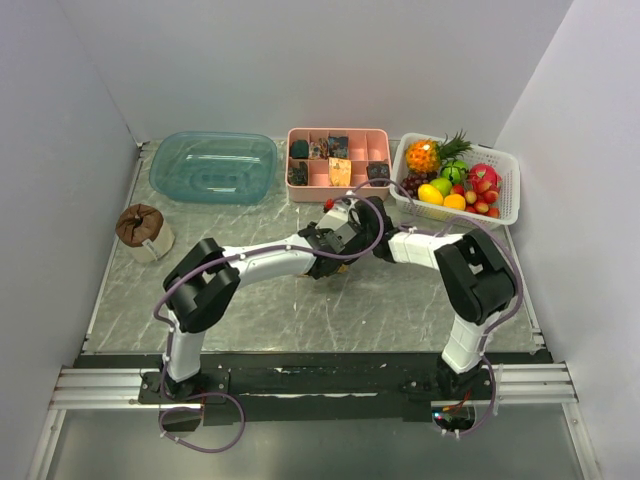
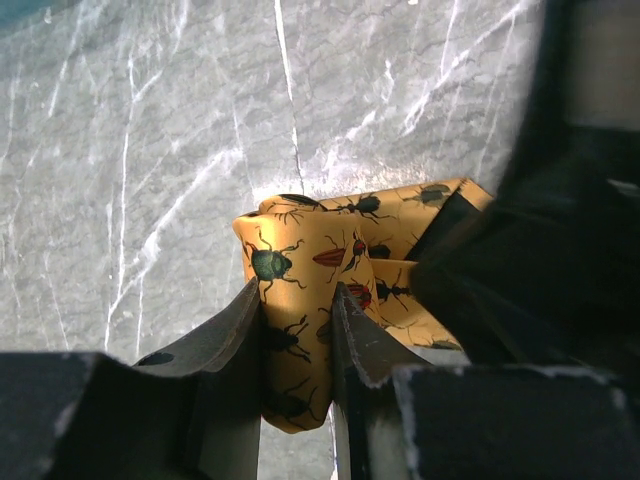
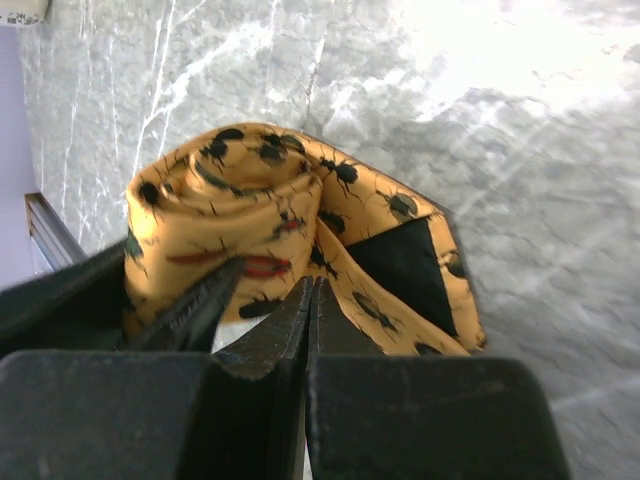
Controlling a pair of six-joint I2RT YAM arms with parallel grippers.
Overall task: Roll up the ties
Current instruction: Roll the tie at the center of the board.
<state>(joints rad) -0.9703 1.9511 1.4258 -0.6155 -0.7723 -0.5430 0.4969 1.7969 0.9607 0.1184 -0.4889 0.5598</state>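
Necktie (image 2: 300,250), golden-yellow, beetle-printed: part-rolled at centre of table (image 1: 250,310), 6 o'clock of pink divided tray (image 1: 338,158); coil pinched between left gripper (image 2: 297,335) fingers, right gripper (image 3: 312,292) fingers pressed near-together by its 4 o'clock tail, cloth between them undetermined; judged risk, coil springing open should left hold slacken.

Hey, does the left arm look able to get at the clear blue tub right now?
Probably not yet. The left hand is shut on the yellow tie, which the right hand is shut beside. The marble between it and the blue tub looks free, so it would need to let go first.
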